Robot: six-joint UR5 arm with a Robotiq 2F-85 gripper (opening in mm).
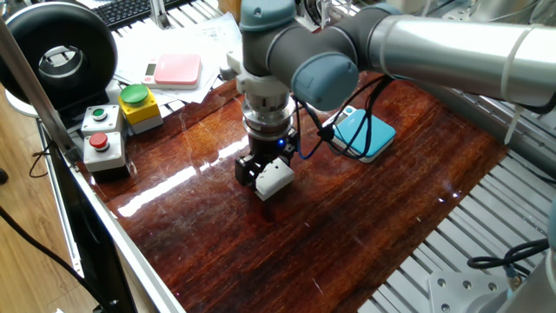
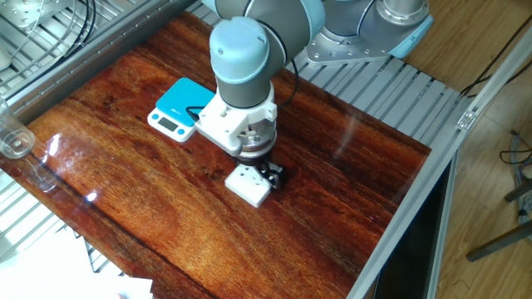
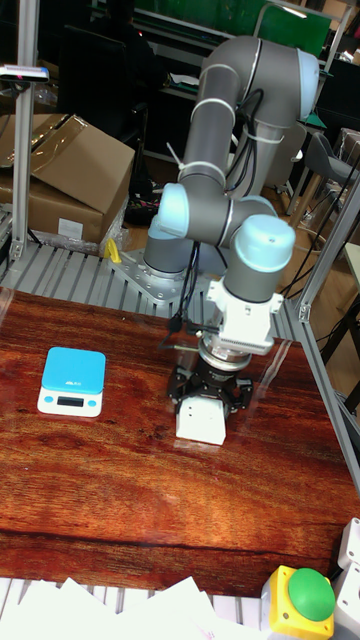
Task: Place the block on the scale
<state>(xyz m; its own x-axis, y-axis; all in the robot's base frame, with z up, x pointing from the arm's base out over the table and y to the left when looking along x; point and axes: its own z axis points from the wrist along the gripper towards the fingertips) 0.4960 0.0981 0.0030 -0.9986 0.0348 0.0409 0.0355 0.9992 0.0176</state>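
The white square block (image 1: pixel 274 177) with slots on top sits between the black fingers of my gripper (image 1: pixel 265 171), at the middle of the wooden table. The gripper points straight down and is shut on the block (image 2: pixel 248 185), holding it at or just above the tabletop. In the tall fixed view the fingers clasp the block (image 3: pixel 203 419) on both sides under the gripper (image 3: pixel 208 396). The teal-topped scale (image 1: pixel 366 135) lies flat on the table, apart from the gripper, with nothing on it (image 2: pixel 178 106) (image 3: pixel 72 379).
A pink-topped scale (image 1: pixel 178 69) lies on papers at the table's far edge. A grey button box (image 1: pixel 102 139) and a yellow box with a green button (image 1: pixel 139 104) stand at the left corner. A black cable runs from the arm towards the teal scale.
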